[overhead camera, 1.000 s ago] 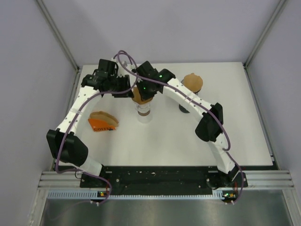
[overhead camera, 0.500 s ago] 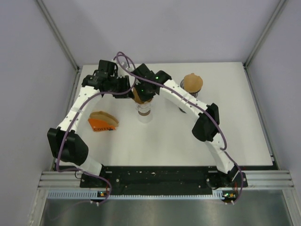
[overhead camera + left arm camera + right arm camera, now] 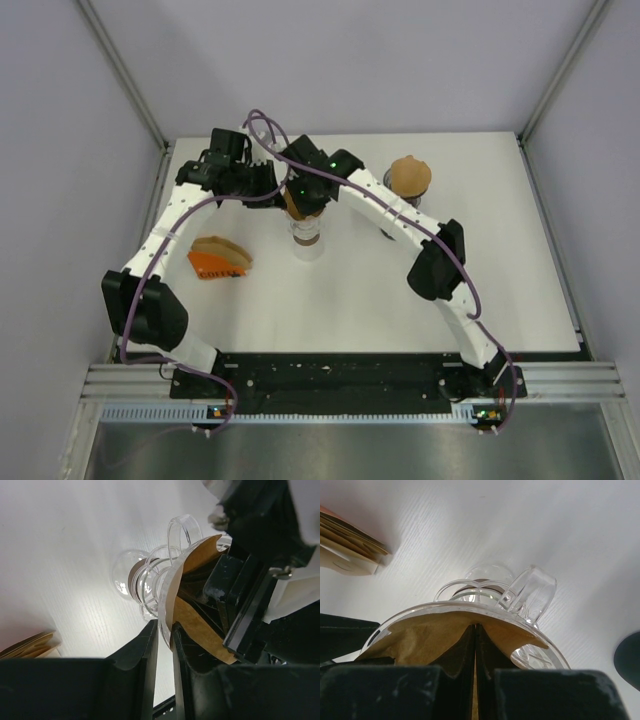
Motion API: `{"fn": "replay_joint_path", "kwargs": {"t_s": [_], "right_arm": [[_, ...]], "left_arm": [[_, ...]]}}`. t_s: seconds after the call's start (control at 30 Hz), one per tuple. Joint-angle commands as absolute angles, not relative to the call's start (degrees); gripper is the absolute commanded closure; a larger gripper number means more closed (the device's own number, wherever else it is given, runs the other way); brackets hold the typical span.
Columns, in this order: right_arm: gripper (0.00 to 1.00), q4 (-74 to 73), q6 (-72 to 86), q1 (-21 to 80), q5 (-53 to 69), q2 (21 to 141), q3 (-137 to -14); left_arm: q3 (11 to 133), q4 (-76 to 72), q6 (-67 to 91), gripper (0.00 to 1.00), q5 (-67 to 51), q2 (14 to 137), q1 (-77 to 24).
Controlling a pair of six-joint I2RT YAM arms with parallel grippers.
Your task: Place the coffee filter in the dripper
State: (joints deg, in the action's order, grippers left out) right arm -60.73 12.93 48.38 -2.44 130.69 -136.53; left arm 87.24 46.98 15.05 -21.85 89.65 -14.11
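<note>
The clear glass dripper (image 3: 307,240) stands mid-table, tilted in the wrist views, with the brown coffee filter (image 3: 293,205) in its cone. In the left wrist view my left gripper (image 3: 165,639) is shut on the dripper's rim (image 3: 167,587), with the filter's edge (image 3: 200,625) against the inner finger. My left gripper (image 3: 270,190) is just left of the dripper. In the right wrist view my right gripper (image 3: 475,630) is shut on the filter (image 3: 420,635), its fingers down inside the cone behind the rim and handle (image 3: 530,592). My right gripper (image 3: 306,198) is right above the dripper.
An orange holder (image 3: 215,265) with a stack of spare filters (image 3: 222,247) lies to the left of the dripper; the stack also shows in the right wrist view (image 3: 347,547). A second brown filter on a stand (image 3: 408,176) is at the back right.
My right arm has shifted slightly to the left over the dripper. My left gripper has stayed at the rim.
</note>
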Motion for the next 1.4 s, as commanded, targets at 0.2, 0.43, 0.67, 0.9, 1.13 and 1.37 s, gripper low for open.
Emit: {"fn": "replay_joint_path", "kwargs": {"t_s": [0.2,0.43,0.67,0.9,1.13,1.37], "right_arm": [[1.0,-59.51,9.23,49.57,-0.35,125.78,-142.03],[1.0,-58.01,9.14,48.25,-0.35,122.17,-141.15],[1.0,-56.6,8.88,47.81,2.19,120.15,-140.54],[1.0,-56.43,9.32,46.41,2.2,118.13,-139.84],[1.0,-55.72,9.32,44.74,1.14,115.05,-137.29],[1.0,-54.32,9.32,43.24,1.06,111.8,-135.35]], "left_arm": [[86.22,47.37,11.95,0.79,-18.46,89.03,-14.15],[86.75,47.29,11.51,0.79,-18.46,88.51,-14.15],[87.54,46.85,11.07,0.77,-18.46,88.15,-14.15],[88.5,46.76,10.9,0.67,-18.54,87.71,-14.15],[90.26,46.32,10.28,0.57,-17.84,87.01,-14.15],[90.44,45.0,9.84,0.48,-17.84,85.7,-14.15]]}}
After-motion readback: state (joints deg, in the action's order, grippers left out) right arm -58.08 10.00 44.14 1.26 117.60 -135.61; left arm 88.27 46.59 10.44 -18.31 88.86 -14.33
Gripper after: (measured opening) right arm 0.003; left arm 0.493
